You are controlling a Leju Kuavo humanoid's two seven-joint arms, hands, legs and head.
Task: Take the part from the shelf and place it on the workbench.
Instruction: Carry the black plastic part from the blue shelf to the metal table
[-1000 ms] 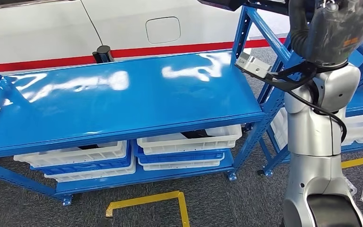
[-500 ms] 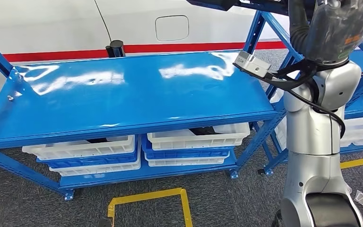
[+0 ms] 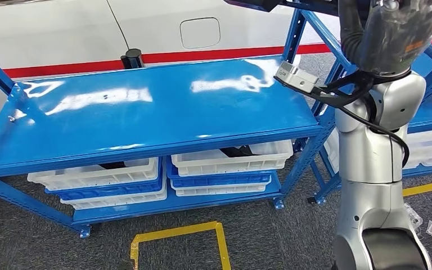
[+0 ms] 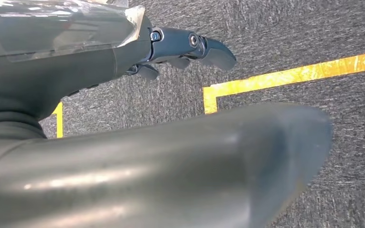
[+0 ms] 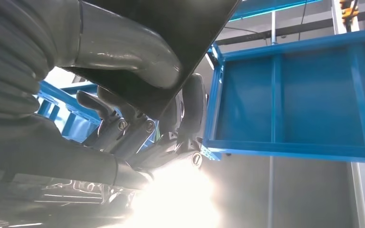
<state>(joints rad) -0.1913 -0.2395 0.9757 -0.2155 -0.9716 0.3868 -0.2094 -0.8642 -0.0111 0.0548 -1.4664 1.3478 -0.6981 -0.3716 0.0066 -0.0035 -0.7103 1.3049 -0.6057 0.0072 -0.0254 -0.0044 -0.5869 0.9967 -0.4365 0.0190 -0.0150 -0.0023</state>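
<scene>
The right hand (image 3: 396,34) is raised at about 1 o'clock in the head view. In the right wrist view it looks clenched around the edge of a dark flat part (image 5: 171,42), which is carried high and is not yet over the tabletop (image 3: 146,118). The left hand (image 4: 138,57) hangs released above the carpet, holding nothing.

The main risk is the blue shelf post (image 3: 292,34) at 1 o'clock, just beside the part's path. A swing toward 10 o'clock could knock the part's far end (it juts well past the hand) against that post and twist it loose. The grip is at an edge, so I judge a slip likely if the arm jolts.

The tabletop is glossy and bare from 9 to 12 o'clock, which gives wide landing room. Its front edge at 6 o'clock sits above white bins (image 3: 230,160), so a short release would drop the part onto the floor.
</scene>
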